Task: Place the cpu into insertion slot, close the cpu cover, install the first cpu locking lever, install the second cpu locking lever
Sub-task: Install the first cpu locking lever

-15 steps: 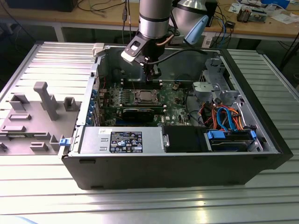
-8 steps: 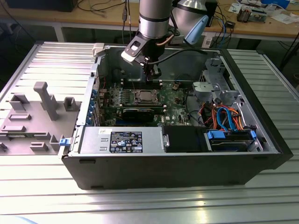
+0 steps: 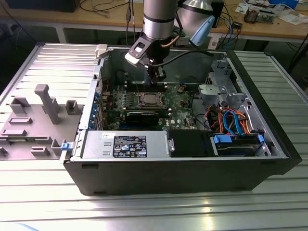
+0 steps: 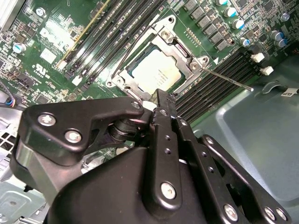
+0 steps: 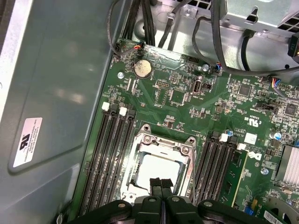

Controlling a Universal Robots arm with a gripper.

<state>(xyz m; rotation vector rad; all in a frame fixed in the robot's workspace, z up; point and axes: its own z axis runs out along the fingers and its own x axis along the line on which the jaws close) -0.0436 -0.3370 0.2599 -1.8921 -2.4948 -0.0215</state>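
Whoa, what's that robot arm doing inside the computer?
The robot arm's gripper hangs inside an open computer case, just above the insertion slot. The cpu lies in the slot, and the cpu cover is down around it, so the chip's silver top shows through the window. The gripper is shut and holds nothing. A thin locking lever sticks up from the socket, beside the memory slots.

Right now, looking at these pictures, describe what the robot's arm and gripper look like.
The arm is a silver-grey cylinder with a black band and a pale blue joint cap. A black cable loops from its wrist. The gripper is matte black, built of linked plates with silver screws.
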